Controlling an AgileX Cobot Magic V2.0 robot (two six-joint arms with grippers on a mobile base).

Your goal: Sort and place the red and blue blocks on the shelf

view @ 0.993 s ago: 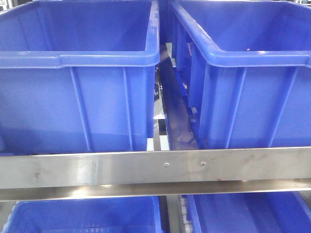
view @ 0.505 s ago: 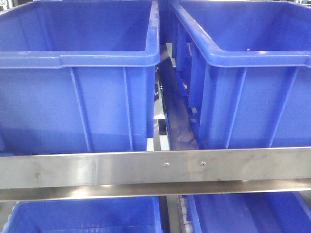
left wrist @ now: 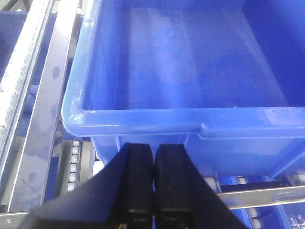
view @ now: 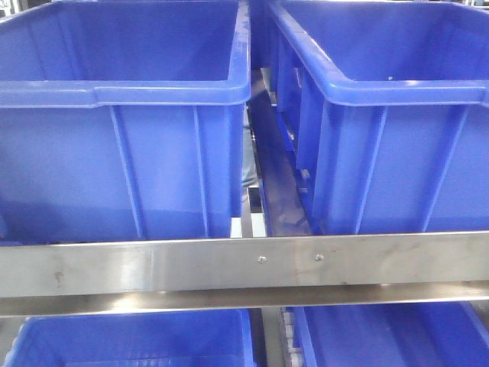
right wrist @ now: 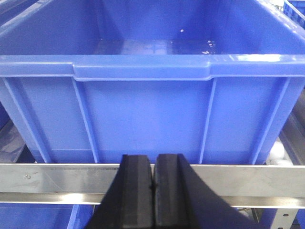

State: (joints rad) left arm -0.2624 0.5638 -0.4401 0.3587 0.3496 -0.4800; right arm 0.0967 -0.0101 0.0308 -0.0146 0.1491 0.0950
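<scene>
Steel shelf rack (view: 229, 264) w/ a brushed front rail fills the front view; two big blue plastic bins sit side by side on it, left bin (view: 122, 130) and right bin (view: 382, 122), narrow gap between them, more blue bins on the tier below. No red or blue blocks visible in any view, so I can't say where they lie or which way their long axis runs. That is the relation the next move hangs on, and it's missing.

What I can place: both my arms sit low and in front of the bins, pointing at the near walls. My left gripper (left wrist: 153, 186) is clenched, black pads touching, nothing between them; it sits just under the near rim of the deep blue bin (left wrist: 143, 119), offset toward that bin's left corner. My right gripper (right wrist: 153, 191) is also pressed closed and empty, centred on the near wall of its blue bin (right wrist: 143, 71), level w/ the rail (right wrist: 47, 176).

Wrist views look down into both bins: bare floors, only faint specks in the right one. Front view shows outer walls and rims mostly, and neither arm. My guess: blocks are out of frame, so neither arm counts as nearer yet.
</scene>
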